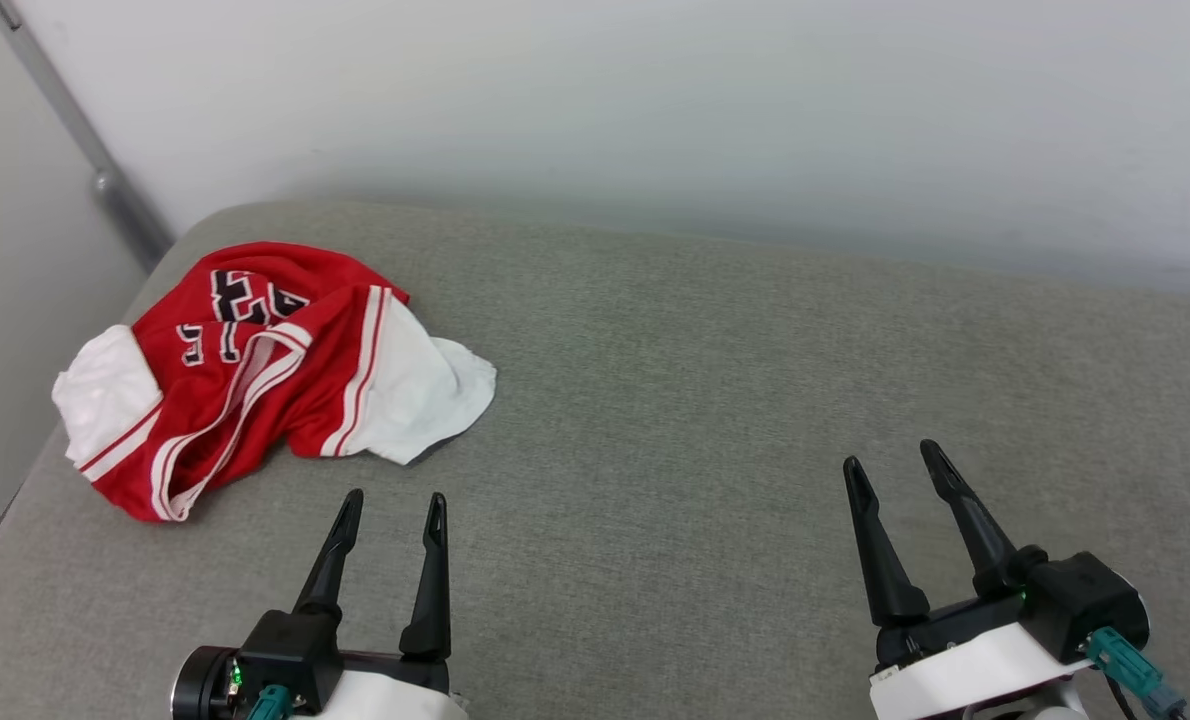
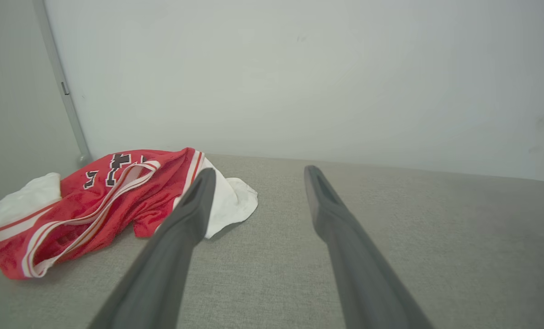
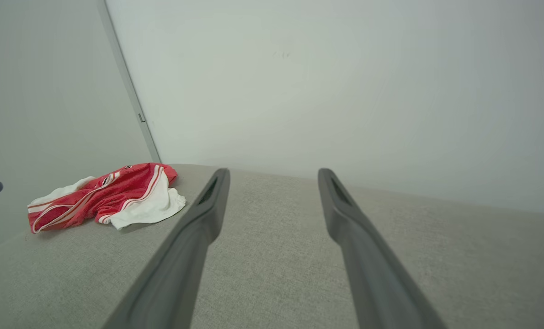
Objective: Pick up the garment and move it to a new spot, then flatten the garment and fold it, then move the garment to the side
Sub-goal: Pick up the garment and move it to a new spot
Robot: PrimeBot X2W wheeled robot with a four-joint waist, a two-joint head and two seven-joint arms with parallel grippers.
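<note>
Crumpled red-and-white garment [image 1: 255,380] lies at upper left of frame, near the corner of a grey fabric surface [image 1: 705,400] below a pale wall [image 1: 655,100]. L gripper [image 1: 396,497] sits at lower left, near garment w/o touching; R gripper [image 1: 891,454] at lower right, well apart. Both prs of fingers released, empty.

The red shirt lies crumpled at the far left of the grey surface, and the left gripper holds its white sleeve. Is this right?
Not quite: the left gripper is open and apart from the shirt, as the head view shows. The rest is right.
</note>
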